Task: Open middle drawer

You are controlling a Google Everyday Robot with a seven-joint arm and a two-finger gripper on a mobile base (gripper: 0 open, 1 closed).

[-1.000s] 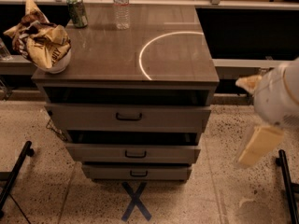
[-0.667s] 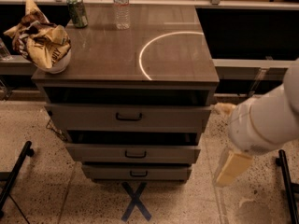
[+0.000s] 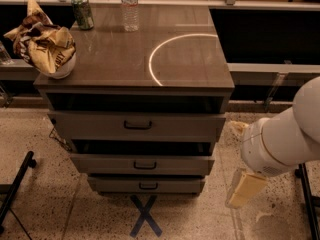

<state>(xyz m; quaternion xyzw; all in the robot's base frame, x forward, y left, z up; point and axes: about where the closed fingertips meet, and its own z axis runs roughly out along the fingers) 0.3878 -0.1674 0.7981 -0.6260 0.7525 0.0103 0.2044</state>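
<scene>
The grey-brown cabinet point(image 3: 135, 59) has three drawer fronts. The middle drawer point(image 3: 100, 164) is wide and shallow, with a small dark handle point(image 3: 145, 165) at its centre and a dark gap above it. The taller top drawer point(image 3: 90, 126) is above it and the narrow bottom drawer point(image 3: 115, 185) is below. My white arm point(image 3: 282, 139) comes in from the right. My gripper point(image 3: 246, 189), cream-coloured, hangs low over the floor, to the right of the cabinet, about level with the bottom drawer. It touches no drawer.
On the cabinet top stand a bowl with a crumpled chip bag point(image 3: 47, 46), a green can point(image 3: 82, 11) and a water bottle point(image 3: 130, 6). A blue tape X point(image 3: 145, 216) marks the floor in front. Black stand legs are at the left point(image 3: 17, 184) and right point(image 3: 307, 199).
My arm and gripper have moved left and down, closer to the cabinet's right side. The drawers and the objects on top have not moved.
</scene>
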